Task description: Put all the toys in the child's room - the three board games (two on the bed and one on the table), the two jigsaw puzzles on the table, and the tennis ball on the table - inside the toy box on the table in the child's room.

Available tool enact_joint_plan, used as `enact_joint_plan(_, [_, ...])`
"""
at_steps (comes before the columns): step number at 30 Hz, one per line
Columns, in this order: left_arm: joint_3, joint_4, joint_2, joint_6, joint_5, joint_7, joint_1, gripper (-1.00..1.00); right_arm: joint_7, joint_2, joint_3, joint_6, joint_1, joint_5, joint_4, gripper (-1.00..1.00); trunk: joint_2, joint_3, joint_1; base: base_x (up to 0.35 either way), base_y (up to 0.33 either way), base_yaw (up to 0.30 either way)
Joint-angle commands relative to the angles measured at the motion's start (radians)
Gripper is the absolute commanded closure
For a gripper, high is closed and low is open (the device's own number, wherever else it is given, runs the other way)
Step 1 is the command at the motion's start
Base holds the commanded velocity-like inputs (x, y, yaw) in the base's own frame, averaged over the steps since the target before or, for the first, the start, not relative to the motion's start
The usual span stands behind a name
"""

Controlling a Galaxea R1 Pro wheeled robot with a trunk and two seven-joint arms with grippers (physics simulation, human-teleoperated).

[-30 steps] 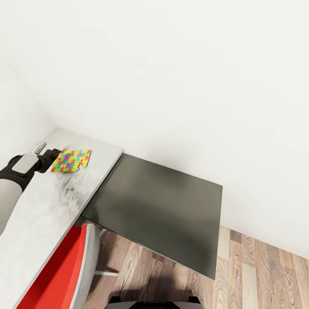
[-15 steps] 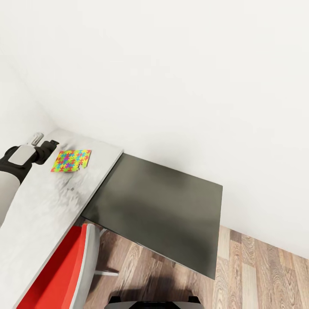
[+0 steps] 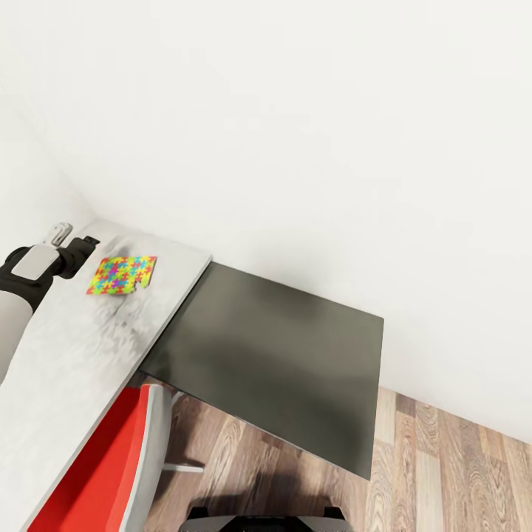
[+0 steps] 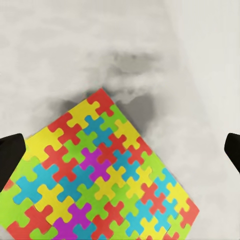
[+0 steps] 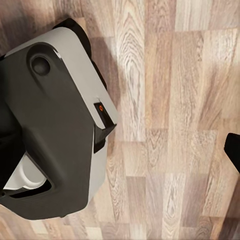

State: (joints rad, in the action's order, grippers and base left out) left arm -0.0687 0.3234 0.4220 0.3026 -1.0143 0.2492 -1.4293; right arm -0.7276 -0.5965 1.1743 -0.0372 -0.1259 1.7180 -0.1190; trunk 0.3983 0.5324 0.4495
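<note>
One jigsaw puzzle (image 3: 123,275), a flat square of bright interlocking pieces, lies on the table's pale grey top (image 3: 74,355) near its far end. My left gripper (image 3: 90,244) hovers just beyond the puzzle's left corner, open and holding nothing. In the left wrist view the puzzle (image 4: 100,170) lies flat below the gripper (image 4: 120,152), and the dark fingertips (image 4: 10,157) stand wide apart at the picture's edges. In the right wrist view one dark fingertip (image 5: 234,147) of the right gripper shows far out at the edge, over the wood floor (image 5: 170,100).
A lower dark-topped cabinet (image 3: 273,355) adjoins the table on the right, against the white wall. A red chair (image 3: 96,473) stands tucked at the table's near side. My own grey and black base (image 5: 50,125) sits on the plank floor (image 3: 443,473).
My left gripper has drawn back from the puzzle's left edge, towards the wall corner. The puzzle lies where it was.
</note>
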Motion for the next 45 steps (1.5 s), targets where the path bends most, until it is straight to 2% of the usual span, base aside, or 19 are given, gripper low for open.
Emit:
enact_joint_plan(1, [-0.007,0.002,0.001,0.002,-0.009,0.008,0.000,-1.00,-0.001,-0.001,0.008,-0.004,0.000,0.007,-0.001,-1.00,0.002,0.003,0.000,0.000,0.000,0.000])
enact_joint_plan(14, [-0.012,0.000,0.008,-0.040,-0.004,-0.005,-0.001,-1.00,-0.001,-0.002,0.008,-0.011,0.003,0.008,0.001,-1.00,0.002,0.022,0.000,0.000,0.000,0.000])
enact_joint_plan(22, [-0.014,-0.006,0.009,-0.093,0.046,-0.008,-0.002,-1.00,-0.010,-0.001,0.009,-0.012,0.003,0.009,0.005,-1.00,0.002,0.035,0.000,0.000,0.000,0.000])
enact_joint_plan(24, [-0.013,-0.007,0.008,-0.110,0.073,-0.009,-0.002,-1.00,-0.016,-0.001,0.010,-0.012,0.005,0.009,0.006,-1.00,0.002,0.038,0.000,0.000,0.000,0.000])
enact_joint_plan(29, [-0.011,-0.008,0.009,-0.129,0.098,-0.009,-0.003,-1.00,-0.022,-0.001,0.010,-0.015,0.008,0.009,0.008,-1.00,0.002,0.046,0.000,0.000,0.000,0.000])
enact_joint_plan(45, [-0.008,-0.008,0.031,-0.151,0.121,-0.014,-0.003,-1.00,-0.034,-0.006,0.007,-0.031,0.017,0.010,0.010,-1.00,0.002,0.071,0.000,0.000,0.000,0.000])
